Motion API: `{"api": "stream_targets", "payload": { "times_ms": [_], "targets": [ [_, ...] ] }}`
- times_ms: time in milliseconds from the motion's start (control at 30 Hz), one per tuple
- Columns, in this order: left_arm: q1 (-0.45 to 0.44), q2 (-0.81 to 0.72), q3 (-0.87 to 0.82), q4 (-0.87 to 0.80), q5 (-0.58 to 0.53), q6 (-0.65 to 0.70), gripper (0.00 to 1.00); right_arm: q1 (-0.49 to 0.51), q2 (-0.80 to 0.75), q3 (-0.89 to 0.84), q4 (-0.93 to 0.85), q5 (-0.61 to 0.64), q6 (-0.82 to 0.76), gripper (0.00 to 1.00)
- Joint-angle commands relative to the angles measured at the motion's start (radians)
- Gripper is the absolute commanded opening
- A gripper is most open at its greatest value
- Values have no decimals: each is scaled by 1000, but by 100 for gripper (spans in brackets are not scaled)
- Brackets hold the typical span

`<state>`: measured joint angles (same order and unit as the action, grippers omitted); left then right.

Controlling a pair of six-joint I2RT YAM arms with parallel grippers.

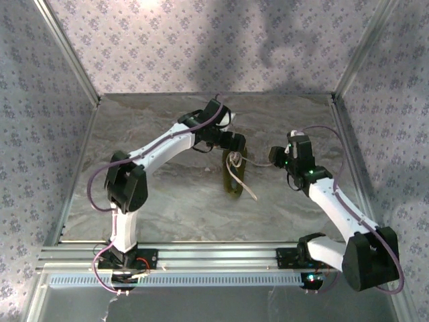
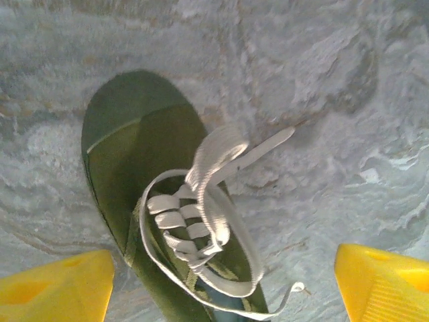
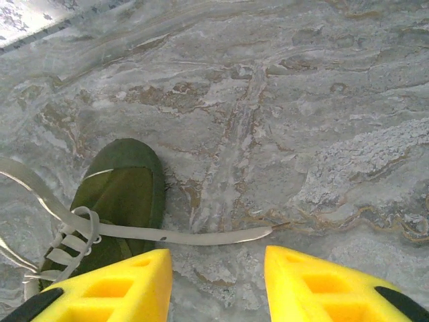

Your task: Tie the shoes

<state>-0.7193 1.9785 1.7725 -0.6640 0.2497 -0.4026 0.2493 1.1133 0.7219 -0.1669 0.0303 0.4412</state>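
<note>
Shoe [image 1: 234, 177]: olive-green, laid mid-counter [image 1: 167, 194] | white laces [image 2: 209, 201]: looped loosely over tongue, one end stretched flat on counter | left gripper [image 2: 221, 272]: held wide open above shoe | right gripper [image 3: 216, 258]: open, nothing gripped, near lace end.

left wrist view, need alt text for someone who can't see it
An olive-green shoe lies on a grey marbled table, its white laces in loose loops with one end trailing onto the table. The left gripper hangs over it, yellow fingers wide apart at the bottom corners, holding nothing.
</note>
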Motion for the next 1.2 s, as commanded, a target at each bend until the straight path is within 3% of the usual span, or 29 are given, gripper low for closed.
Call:
{"api": "stream_targets", "payload": {
  "times_ms": [0, 100, 333, 833, 1167],
  "targets": [
    [14, 39, 31, -54, 116, 36, 83, -12, -31, -7, -31, -26, -4, 42],
    [17, 50, 0, 5, 184, 27, 70, -18, -41, -14, -27, -38, -10, 41],
    [47, 65, -17, 76, 218, -15, 49, -24, -38, -18, -24, -53, -14, 39],
    [67, 131, 42, 107, 266, -30, 38, -31, -40, -9, -37, -63, -21, 38],
    [73, 140, 59, 106, 267, -33, 21, -30, -35, -9, -47, -54, -28, 37]
  ]
}}
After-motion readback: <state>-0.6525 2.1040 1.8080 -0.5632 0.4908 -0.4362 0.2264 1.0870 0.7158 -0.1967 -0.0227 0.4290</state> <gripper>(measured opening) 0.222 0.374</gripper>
